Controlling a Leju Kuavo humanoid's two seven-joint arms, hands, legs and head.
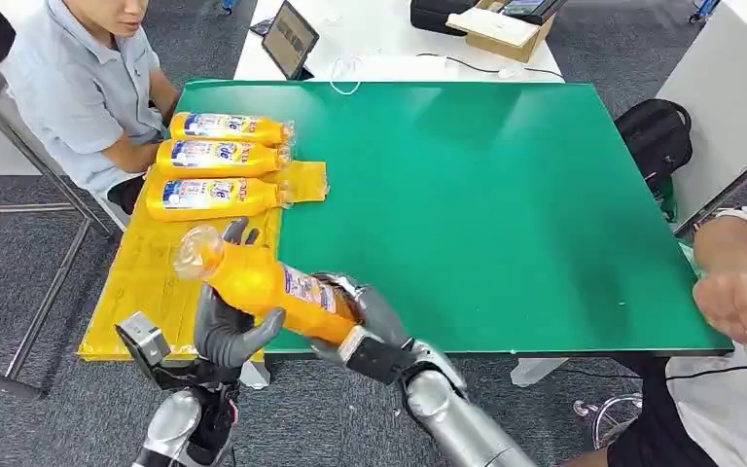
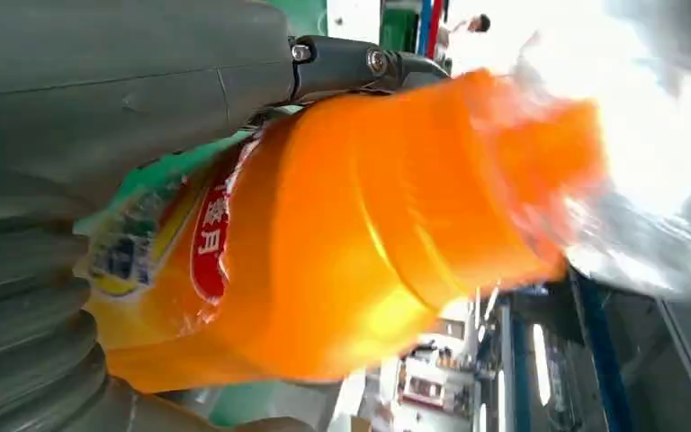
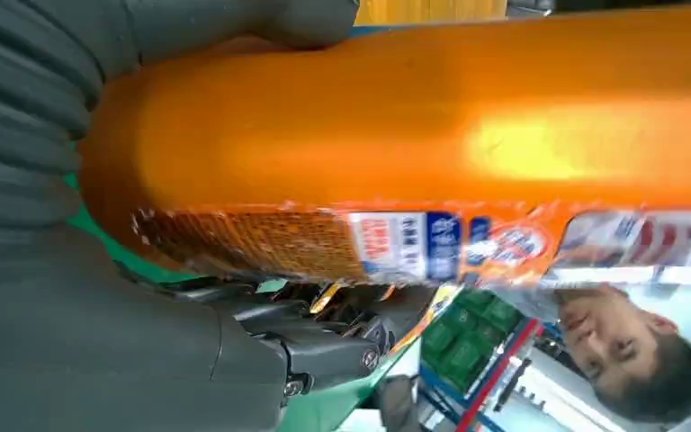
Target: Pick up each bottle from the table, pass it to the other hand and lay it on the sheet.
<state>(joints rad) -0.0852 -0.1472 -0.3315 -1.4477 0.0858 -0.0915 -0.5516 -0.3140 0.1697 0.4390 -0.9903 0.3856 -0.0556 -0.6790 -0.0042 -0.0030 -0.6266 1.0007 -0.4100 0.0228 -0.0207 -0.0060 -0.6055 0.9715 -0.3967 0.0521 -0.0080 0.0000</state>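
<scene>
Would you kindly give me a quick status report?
Both hands, left hand and right hand, grip the bottle. Three bottles on the sheet. Nothing blocking.

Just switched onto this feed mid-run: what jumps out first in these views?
The orange bottle, held in the air over the table's near edge by both the left hand and the right hand, its wrapped cap end toward the yellow sheet. Next, three bottles lying side by side at the sheet's far end, on the green table.
</scene>
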